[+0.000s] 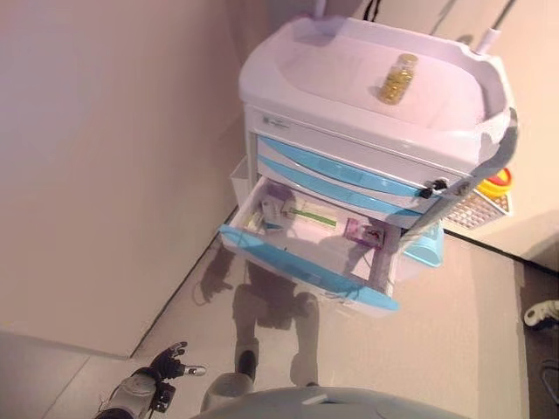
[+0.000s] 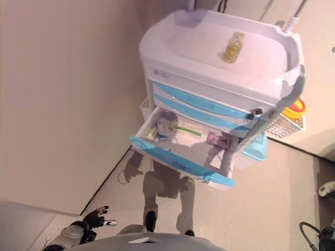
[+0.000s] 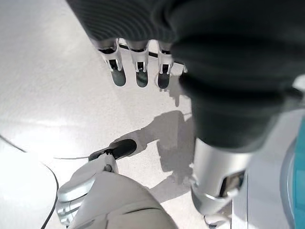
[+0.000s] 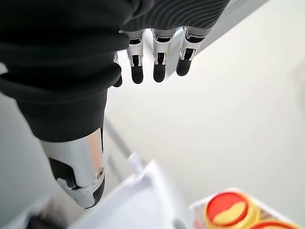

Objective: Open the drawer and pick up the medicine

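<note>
A white medical cart (image 1: 332, 70) with blue drawer fronts stands ahead. Its lowest drawer (image 1: 306, 271) is pulled out. Inside it lie small boxes (image 1: 272, 212), a green strip (image 1: 313, 216) and a pink packet (image 1: 362, 232). An amber medicine bottle (image 1: 397, 78) lies on the cart's top tray. My left hand (image 1: 166, 365) hangs low at the lower left, far from the cart, fingers straight and empty; it also shows in the left wrist view (image 3: 143, 57). My right hand (image 4: 143, 52) shows only in its wrist view, fingers straight, holding nothing.
A wall runs along the left. A wire basket with yellow, red-lidded containers (image 1: 496, 185) hangs on the cart's right side, above a light blue bin (image 1: 424, 249). A white side bin (image 1: 238, 179) hangs on the cart's left. A shoe (image 1: 541, 312) lies at the right edge.
</note>
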{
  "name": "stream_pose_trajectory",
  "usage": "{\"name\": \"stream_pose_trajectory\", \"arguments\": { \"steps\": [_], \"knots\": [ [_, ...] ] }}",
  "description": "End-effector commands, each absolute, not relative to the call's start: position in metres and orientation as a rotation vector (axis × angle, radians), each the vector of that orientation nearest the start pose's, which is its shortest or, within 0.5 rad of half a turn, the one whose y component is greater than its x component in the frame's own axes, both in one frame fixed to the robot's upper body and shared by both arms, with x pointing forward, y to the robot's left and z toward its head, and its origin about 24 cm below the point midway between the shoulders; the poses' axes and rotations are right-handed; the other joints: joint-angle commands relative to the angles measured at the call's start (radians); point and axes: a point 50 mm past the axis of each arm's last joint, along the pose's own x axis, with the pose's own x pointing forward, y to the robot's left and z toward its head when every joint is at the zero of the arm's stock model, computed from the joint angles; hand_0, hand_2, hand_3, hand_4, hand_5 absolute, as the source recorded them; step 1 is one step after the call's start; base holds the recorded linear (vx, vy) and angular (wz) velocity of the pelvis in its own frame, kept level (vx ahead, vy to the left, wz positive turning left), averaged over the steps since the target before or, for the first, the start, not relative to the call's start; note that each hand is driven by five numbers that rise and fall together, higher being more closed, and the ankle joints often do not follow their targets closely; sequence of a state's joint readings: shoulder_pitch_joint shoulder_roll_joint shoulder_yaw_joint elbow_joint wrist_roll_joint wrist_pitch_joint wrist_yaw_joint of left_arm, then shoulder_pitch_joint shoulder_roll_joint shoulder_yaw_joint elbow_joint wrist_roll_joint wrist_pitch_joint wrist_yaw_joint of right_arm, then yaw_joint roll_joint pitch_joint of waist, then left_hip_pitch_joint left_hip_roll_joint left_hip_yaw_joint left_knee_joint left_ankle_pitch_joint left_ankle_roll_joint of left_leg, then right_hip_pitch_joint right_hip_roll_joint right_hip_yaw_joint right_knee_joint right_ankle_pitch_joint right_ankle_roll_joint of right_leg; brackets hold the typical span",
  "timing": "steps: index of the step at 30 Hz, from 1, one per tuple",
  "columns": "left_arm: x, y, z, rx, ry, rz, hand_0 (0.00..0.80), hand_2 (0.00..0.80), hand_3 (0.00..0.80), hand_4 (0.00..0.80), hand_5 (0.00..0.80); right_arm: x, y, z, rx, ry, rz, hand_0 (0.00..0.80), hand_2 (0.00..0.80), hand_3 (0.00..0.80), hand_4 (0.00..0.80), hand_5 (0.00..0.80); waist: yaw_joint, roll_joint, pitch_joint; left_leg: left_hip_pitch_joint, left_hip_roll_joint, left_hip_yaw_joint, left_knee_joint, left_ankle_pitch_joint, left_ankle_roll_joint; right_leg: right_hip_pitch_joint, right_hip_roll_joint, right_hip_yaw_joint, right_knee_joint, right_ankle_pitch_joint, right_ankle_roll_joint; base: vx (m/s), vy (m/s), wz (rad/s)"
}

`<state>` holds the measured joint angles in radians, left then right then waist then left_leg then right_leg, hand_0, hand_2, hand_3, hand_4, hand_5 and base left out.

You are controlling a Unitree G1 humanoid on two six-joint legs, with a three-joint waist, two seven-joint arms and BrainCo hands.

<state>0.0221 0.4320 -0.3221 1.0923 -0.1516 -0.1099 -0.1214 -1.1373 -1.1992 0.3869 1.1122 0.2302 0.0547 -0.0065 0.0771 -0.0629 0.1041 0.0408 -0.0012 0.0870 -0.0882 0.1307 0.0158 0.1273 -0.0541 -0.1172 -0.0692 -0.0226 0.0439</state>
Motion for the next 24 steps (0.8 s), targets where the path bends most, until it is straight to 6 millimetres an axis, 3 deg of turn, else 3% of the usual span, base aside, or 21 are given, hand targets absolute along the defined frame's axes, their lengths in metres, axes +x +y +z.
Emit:
{"name": "stream_pose_trajectory", "arguments": {
  "steps": [1, 7, 9, 10, 12, 13, 16, 19, 20, 24],
  "knots": [
    [0.109, 0.268, -0.141, 0.431, 1.109, -0.183, 0.000, 0.000, 0.000, 0.000, 0.000, 0.293, -0.432, 0.315, -0.631, -0.145, -0.809, 0.000, 0.000, 0.000, 0.000, 0.000, -0.002, -0.018, -0.034, 0.059, 0.010, 0.019, 0.051, -0.213, -0.039, -0.067, -0.035, -0.013, 0.024, 0.028, 0.053, -0.062, 0.005, -0.24],
    [0.121, 0.257, -0.142, 0.413, 1.083, -0.206, 0.000, 0.000, 0.000, 0.000, 0.000, 0.299, -0.431, 0.239, -0.365, -0.131, -0.782, 0.000, 0.000, 0.000, 0.000, 0.000, -0.036, 0.000, -0.035, 0.074, 0.016, 0.049, 0.051, -0.223, -0.042, -0.060, -0.032, 0.011, 0.016, 0.029, 0.054, -0.031, 0.017, -0.26],
    [0.126, 0.249, -0.142, 0.399, 1.070, -0.218, 0.000, 0.000, 0.000, 0.000, 0.000, 0.298, -0.420, 0.187, -0.361, -0.063, -0.746, 0.000, 0.000, 0.000, 0.000, 0.000, -0.055, 0.010, -0.032, 0.076, 0.018, 0.062, 0.056, -0.228, -0.042, -0.061, -0.031, 0.020, 0.018, 0.028, 0.055, -0.002, 0.031, -0.22],
    [0.127, 0.248, -0.142, 0.401, 1.069, -0.221, 0.000, 0.000, 0.000, 0.000, 0.000, 0.297, -0.419, 0.175, -0.369, -0.037, -0.740, 0.000, 0.000, 0.000, 0.000, 0.000, -0.055, 0.009, -0.032, 0.077, 0.019, 0.064, 0.057, -0.229, -0.042, -0.060, -0.031, 0.022, 0.017, 0.028, 0.055, 0.010, 0.019, -0.23],
    [0.126, 0.243, -0.144, 0.391, 1.061, -0.226, 0.000, 0.000, 0.000, 0.000, 0.000, 0.287, -0.400, 0.114, -0.360, 0.077, -0.668, 0.000, 0.000, 0.000, 0.000, 0.000, -0.073, 0.015, -0.028, 0.081, 0.019, 0.072, 0.054, -0.230, -0.040, -0.061, -0.027, 0.031, 0.017, 0.028, 0.054, 0.013, 0.004, -0.16],
    [0.126, 0.242, -0.144, 0.391, 1.059, -0.228, 0.000, 0.000, 0.000, 0.000, 0.000, 0.283, -0.392, 0.093, -0.348, 0.116, -0.639, 0.000, 0.000, 0.000, 0.000, 0.000, -0.079, 0.016, -0.028, 0.083, 0.019, 0.075, 0.053, -0.231, -0.039, -0.061, -0.026, 0.035, 0.017, 0.028, 0.054, 0.013, 0.000, -0.10],
    [0.126, 0.239, -0.145, 0.379, 1.042, -0.218, 0.000, 0.000, 0.000, 0.000, 0.000, 0.252, -0.359, 0.014, -0.233, 0.296, -0.531, 0.000, 0.000, 0.000, 0.000, 0.000, -0.101, 0.018, -0.022, 0.086, 0.020, 0.095, 0.052, -0.232, -0.035, -0.066, -0.023, 0.053, 0.020, 0.029, 0.055, 0.013, 0.004, -0.19],
    [0.127, 0.235, -0.145, 0.367, 1.021, -0.202, 0.000, 0.000, 0.000, 0.000, 0.000, 0.216, -0.333, -0.044, -0.187, 0.493, -0.459, 0.000, 0.000, 0.000, 0.000, 0.000, -0.114, 0.019, -0.017, 0.092, 0.022, 0.109, 0.052, -0.232, -0.032, -0.068, -0.019, 0.061, 0.028, 0.027, 0.054, 0.033, -0.008, -0.17],
    [0.127, 0.233, -0.146, 0.364, 1.009, -0.196, 0.000, 0.000, 0.000, 0.000, 0.000, 0.189, -0.318, -0.074, -0.181, 0.592, -0.437, 0.000, 0.000, 0.000, 0.000, 0.000, -0.121, 0.020, -0.014, 0.093, 0.021, 0.114, 0.053, -0.233, -0.029, -0.067, -0.018, 0.064, 0.031, 0.026, 0.053, 0.039, -0.018, -0.24],
    [0.126, 0.225, -0.146, 0.413, 0.974, -0.251, 0.000, 0.000, 0.000, 0.000, 0.000, 0.136, -0.282, -0.119, -0.212, 0.772, -0.378, 0.000, 0.000, 0.000, 0.000, 0.000, -0.134, 0.024, -0.007, 0.096, 0.020, 0.118, 0.054, -0.231, -0.022, -0.067, -0.013, 0.070, 0.045, 0.022, 0.049, 0.021, -0.022, -0.23]
  ]
}}
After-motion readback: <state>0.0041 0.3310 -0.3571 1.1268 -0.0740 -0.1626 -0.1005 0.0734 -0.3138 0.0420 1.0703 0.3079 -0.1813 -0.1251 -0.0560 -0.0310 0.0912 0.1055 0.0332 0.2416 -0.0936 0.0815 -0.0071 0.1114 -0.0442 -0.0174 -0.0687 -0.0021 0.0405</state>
